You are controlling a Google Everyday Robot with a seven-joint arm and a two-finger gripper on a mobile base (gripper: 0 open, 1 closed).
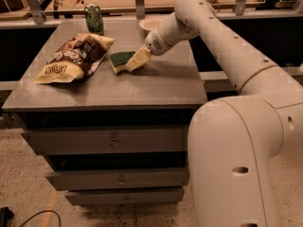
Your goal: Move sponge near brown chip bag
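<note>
Mid-table, your gripper is letting go of the sponge's right end, just right of the bag; can and plate sit behind.

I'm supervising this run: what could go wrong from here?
The tool holds the sponge by its right end only, so it might twist or slip free. The sponge sits just right of the brown chip bag; any move left could shove the light bag toward the table edge.
</note>
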